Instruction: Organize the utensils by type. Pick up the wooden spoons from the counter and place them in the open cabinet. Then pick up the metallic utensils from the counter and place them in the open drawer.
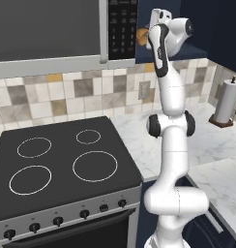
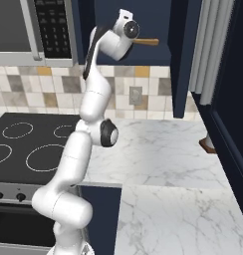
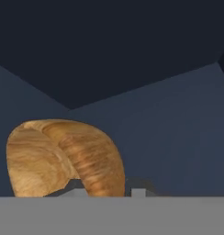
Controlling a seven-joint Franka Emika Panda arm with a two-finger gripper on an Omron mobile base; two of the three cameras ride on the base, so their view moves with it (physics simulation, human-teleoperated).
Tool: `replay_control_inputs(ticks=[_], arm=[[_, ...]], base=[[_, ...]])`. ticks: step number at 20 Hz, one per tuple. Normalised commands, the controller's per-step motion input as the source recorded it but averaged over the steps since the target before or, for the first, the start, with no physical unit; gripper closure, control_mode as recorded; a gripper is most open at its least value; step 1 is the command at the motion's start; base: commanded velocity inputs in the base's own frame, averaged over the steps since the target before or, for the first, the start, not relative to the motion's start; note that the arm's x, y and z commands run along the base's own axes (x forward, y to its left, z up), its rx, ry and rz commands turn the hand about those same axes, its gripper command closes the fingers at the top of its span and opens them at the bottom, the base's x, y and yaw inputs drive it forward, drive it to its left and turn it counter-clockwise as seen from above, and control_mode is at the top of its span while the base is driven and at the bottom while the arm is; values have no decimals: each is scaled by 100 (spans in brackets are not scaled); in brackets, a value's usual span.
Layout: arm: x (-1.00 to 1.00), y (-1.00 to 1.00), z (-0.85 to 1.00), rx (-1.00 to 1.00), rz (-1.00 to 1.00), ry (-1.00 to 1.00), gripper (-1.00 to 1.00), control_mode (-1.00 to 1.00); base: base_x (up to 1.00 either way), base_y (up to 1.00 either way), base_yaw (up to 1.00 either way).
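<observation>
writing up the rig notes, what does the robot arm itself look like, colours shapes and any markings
The arm is a chain of glossy white rounded segments with bulbous joints. Dark grey to black caps sit on the joint ends, and a dark band runs along the upper link. The wrist housing is white with a round dark disc on its side. No cables, logos or lettering are visible.

White arm (image 1: 170,121) upright, fully raised, end effector (image 3: 107,192) high, jaws seemingly part-closed.
</observation>
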Motion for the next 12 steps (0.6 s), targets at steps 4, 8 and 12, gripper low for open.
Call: replay_control_inputs(ticks=[4,8,12], arm=[[18,0,0,0,0,10,-100,-100],[15,0,2,0,2,16,-100,-100],[6,0,14,0,6,22,-100,-100]], base=[[0,0,0],[0,0,0],[0,0,0]])
